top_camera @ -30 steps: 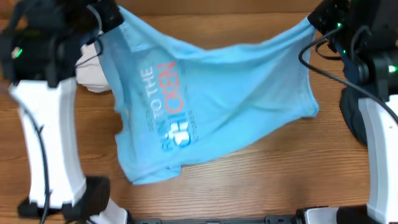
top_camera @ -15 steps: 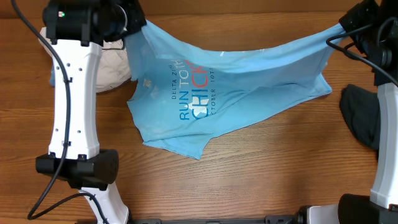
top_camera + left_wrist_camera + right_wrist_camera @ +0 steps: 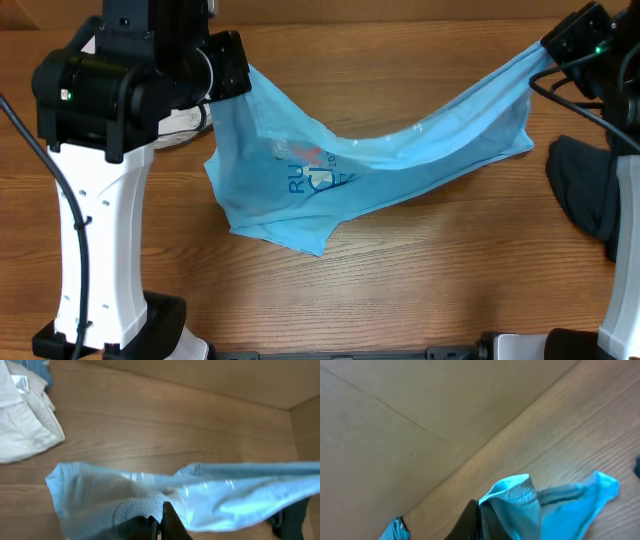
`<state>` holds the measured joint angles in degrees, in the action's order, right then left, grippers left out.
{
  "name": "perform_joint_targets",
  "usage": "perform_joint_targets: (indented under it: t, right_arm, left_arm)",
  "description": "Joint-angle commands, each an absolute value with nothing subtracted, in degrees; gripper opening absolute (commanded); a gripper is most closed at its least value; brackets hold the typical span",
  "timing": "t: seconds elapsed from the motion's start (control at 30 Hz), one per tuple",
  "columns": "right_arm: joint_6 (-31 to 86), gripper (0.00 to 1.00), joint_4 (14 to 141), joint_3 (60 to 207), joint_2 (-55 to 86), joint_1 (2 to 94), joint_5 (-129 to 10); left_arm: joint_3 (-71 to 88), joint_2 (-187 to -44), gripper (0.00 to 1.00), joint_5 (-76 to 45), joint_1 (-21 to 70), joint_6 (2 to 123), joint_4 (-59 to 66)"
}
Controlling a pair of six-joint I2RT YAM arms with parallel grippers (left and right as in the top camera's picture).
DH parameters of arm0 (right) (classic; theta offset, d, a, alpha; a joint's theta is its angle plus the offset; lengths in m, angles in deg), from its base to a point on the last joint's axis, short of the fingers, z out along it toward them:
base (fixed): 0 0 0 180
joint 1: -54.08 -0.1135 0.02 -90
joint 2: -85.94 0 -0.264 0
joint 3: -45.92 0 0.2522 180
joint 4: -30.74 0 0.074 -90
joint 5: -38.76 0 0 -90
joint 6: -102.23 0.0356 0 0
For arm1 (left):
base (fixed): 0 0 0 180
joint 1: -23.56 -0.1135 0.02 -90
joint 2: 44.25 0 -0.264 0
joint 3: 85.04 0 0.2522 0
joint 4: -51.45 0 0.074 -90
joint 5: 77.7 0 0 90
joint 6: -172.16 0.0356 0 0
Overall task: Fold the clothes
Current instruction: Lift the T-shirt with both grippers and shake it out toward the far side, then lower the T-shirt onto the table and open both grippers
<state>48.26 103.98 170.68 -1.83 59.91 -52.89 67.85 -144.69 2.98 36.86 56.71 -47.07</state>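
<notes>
The light sky-blue T-shirt (image 3: 380, 165) with printed lettering hangs stretched between my two grippers, and its lower part lies on the wooden table. My left gripper (image 3: 238, 72) is shut on one corner at the upper left. It also shows in the left wrist view (image 3: 159, 520), pinching the shirt (image 3: 210, 495). My right gripper (image 3: 552, 45) is shut on the opposite corner at the upper right. In the right wrist view (image 3: 479, 517) a fold of the shirt (image 3: 520, 500) is clamped in the jaws.
A beige garment (image 3: 175, 125) lies behind the left arm; it also shows in the left wrist view (image 3: 22, 420). A dark navy garment (image 3: 585, 195) lies at the right edge. A cardboard wall (image 3: 420, 410) stands behind the table.
Both grippers have moved with the shirt, and the left arm has swung over its left part. The shirt now sags in the middle and folds over itself, hiding most of the lettering.
</notes>
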Motion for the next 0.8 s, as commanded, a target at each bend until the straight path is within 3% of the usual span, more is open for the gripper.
perform_joint_targets:
  t: [0.0, 0.13, 0.23, 0.33, 0.57, 0.63, 0.7, 0.77]
  right_arm:
    - [50.1, 0.04, 100.2, 171.3, -4.8, 59.9, -53.1]
    - [53.5, 0.04, 89.7, 171.3, -11.2, 59.9, -55.1]
    - [55.6, 0.04, 71.6, 171.3, -16.4, 60.3, -67.2]
    - [60.8, 0.04, 64.1, 173.6, -16.6, 62.9, -74.1]
    - [61.3, 0.04, 70.7, 191.1, -16.5, 75.0, -96.3]
    - [58.7, 0.04, 78.5, 191.3, -16.3, 76.8, -99.3]
    - [54.2, 0.04, 91.0, 191.2, -16.5, 77.1, -97.6]
    - [50.3, 0.04, 101.1, 191.2, -16.6, 77.1, -93.7]
  left_arm:
    - [68.3, -149.2, 0.04, 5.9, 36.7, 57.3, -42.6]
    - [68.3, -156.2, 0.04, 6.6, 36.3, 58.2, -31.3]
    - [68.4, -160.2, 0.04, 6.7, 35.0, 58.4, -14.7]
    - [69.9, -159.6, 0.04, 7.2, 33.6, 60.0, -6.8]
    - [87.6, -151.4, 0.04, 6.6, 32.1, 63.4, -14.0]
    - [87.9, -149.1, 0.09, 5.8, 32.2, 63.6, -21.5]
    - [87.9, -148.5, 0.2, 4.5, 32.2, 63.2, -30.5]
    - [87.6, -149.0, 0.17, 3.8, 32.2, 61.9, -38.6]
